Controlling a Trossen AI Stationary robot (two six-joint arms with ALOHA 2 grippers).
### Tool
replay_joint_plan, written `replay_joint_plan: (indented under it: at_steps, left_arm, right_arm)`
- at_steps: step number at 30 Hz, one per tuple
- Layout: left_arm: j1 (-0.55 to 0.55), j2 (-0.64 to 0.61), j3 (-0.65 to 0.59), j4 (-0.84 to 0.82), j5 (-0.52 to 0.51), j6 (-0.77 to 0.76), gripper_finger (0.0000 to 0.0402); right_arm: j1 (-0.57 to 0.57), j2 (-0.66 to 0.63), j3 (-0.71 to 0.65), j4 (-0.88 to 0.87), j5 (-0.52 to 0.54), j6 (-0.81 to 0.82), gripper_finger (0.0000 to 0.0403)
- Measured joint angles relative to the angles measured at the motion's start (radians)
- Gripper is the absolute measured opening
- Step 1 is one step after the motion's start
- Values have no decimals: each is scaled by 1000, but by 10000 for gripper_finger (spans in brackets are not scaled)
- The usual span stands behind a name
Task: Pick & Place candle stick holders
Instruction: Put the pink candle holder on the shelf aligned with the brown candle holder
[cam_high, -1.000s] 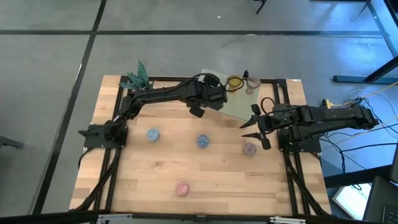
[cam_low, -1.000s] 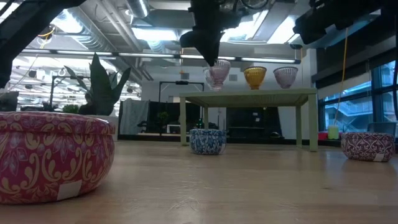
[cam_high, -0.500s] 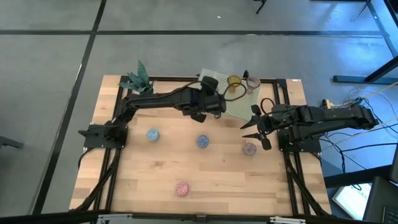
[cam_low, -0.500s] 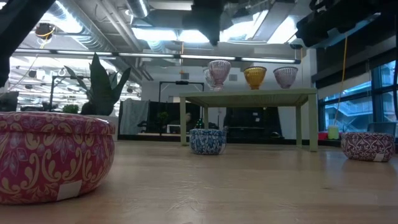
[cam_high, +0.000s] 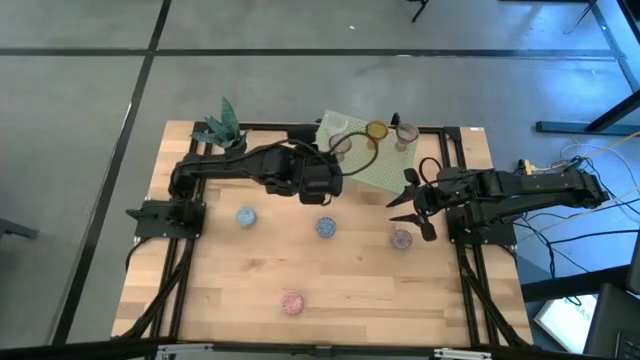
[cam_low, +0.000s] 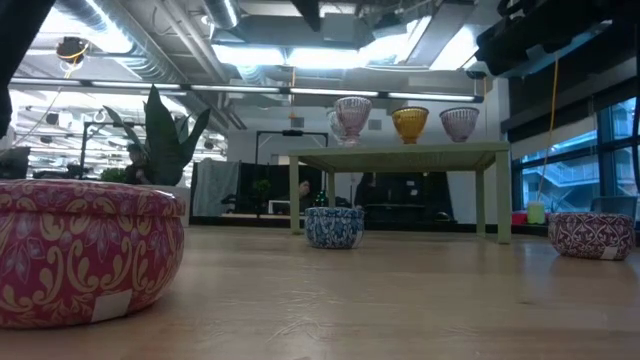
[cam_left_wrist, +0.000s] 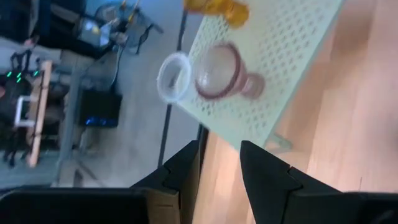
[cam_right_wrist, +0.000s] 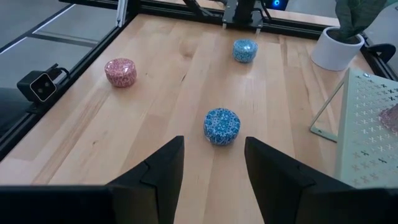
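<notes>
A green perforated rack (cam_high: 372, 160) stands at the table's far edge. On top of it stand a pinkish glass holder (cam_left_wrist: 217, 78), a clear one (cam_left_wrist: 173, 76) beside it, an amber one (cam_high: 376, 130) and another pale one (cam_high: 404, 132). On the wood sit a light blue holder (cam_high: 246, 216), a blue one (cam_high: 326, 228), a purple one (cam_high: 402, 239) and a pink one (cam_high: 292, 303). My left gripper (cam_high: 330, 185) hangs open and empty above the table, short of the rack's left end. My right gripper (cam_high: 410, 205) is open and empty above the purple holder's far side.
A small white pot with a green plant (cam_high: 222, 128) stands at the far left corner. Black frame rails (cam_high: 180, 280) run along the table's left and right sides. Bare wood lies between the blue holder (cam_right_wrist: 222, 126) and the pink one (cam_right_wrist: 120, 72).
My left gripper has drawn back from the pinkish holder on the rack, rising and moving toward the table's left and near edges while rolling about its own axis. The holder has stayed on the rack.
</notes>
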Motion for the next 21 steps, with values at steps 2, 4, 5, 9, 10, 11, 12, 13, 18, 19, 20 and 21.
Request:
replay_joint_plan:
  at_steps: [2,4,5,9,10,11,12,13,18,19,20,21]
  left_arm:
    - [-10,0,0,-40,-19,-48,113]
    - [-21,-2,-22,-51,-36,-81,113]
    - [-27,-3,-40,-56,-45,-95,113]
    - [-54,-27,-114,-87,-75,-137,113]
    - [-62,-50,-137,-88,-76,-127,113]
    - [-68,-75,-157,-90,-76,-109,113]
    - [-73,-102,-170,-90,-76,-101,113]
    - [-74,-136,-185,-89,-76,-107,113]
    - [-57,-350,-309,-86,-56,-298,113]
    - [-57,-395,-364,-71,-67,-348,113]
    - [-58,-439,-432,-30,-84,-381,113]
    - [-63,-479,-513,41,-102,-390,113]
  right_arm:
    - [0,0,0,-1,0,0,173]
    - [0,0,0,-2,0,0,173]
    - [0,0,0,-2,0,3,173]
    - [0,0,0,-6,0,27,173]
    - [1,-1,0,-13,0,26,173]
    - [1,-2,0,-16,0,23,173]
    - [1,-2,0,-15,0,22,173]
    - [1,-2,0,-17,0,23,173]
    - [2,-2,0,-16,0,22,173]
    - [2,-2,0,-15,0,21,173]
    - [2,-2,0,-14,1,20,173]
    - [2,-2,0,-12,3,19,173]
